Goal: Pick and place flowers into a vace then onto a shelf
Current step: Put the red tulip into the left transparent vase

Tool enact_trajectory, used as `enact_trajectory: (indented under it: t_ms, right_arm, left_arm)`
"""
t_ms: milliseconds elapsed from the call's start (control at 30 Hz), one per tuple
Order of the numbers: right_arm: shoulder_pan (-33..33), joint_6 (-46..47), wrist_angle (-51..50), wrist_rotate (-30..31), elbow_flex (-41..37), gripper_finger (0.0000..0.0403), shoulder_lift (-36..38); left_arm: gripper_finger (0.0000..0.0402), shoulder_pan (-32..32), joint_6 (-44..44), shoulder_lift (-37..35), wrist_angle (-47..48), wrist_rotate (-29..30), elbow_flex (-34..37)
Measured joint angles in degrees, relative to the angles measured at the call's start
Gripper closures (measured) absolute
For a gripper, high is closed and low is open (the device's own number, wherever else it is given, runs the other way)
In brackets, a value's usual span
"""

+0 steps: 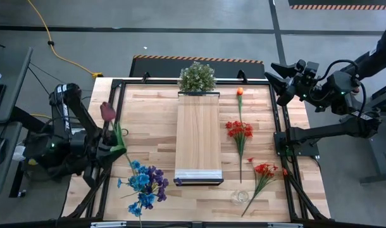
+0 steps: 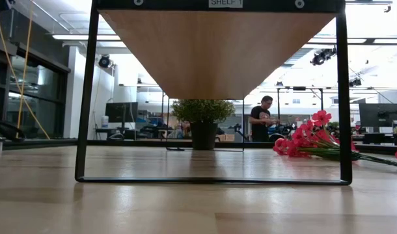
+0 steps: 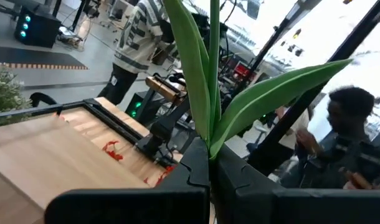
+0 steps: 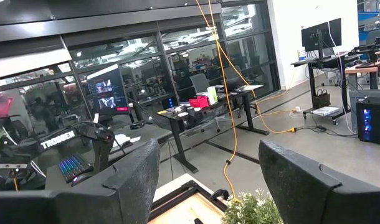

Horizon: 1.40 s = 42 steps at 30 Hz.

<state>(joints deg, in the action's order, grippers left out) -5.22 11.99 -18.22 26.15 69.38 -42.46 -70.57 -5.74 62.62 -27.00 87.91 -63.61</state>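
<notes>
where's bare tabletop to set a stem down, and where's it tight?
Free: the strip between the shelf and the left gripper holding the dark red flower, above the blue and purple flowers. Tight: right of the shelf, with the red flowers, orange flower and vase.

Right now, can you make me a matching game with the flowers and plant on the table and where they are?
Things:
1. dark red flower
2. blue and purple flowers
3. bushy plant
4. orange flower

Places:
A. standing at the far end of the shelf
B. lying right of the shelf, near the far edge
C. held up in the left gripper
D. lying left of the shelf, near the front edge

Pairs: 1-C, 2-D, 3-A, 4-B
</notes>
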Motion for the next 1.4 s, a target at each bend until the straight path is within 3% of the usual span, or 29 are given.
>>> enact_trajectory:
  t_ms: [300, 800, 1400]
  right_arm:
    - [0.0, 0.0, 0.0, 0.0, 0.0, 0.0141, 0.0]
    - [0.0, 3.2, -1.0, 0.0, 0.0, 0.0141, 0.0]
    - [0.0, 4.7, -0.9, 0.0, 0.0, 0.0141, 0.0]
  left_arm:
    - [0.0372, -4.3, 0.8, 3.8, -0.2, 2.3, -2.0]
    - [0.0372, -5.6, 19.2, 11.4, 0.1, 2.2, -5.9]
    - [0.0372, -5.6, 18.4, 15.9, 3.2, 2.1, -5.9]
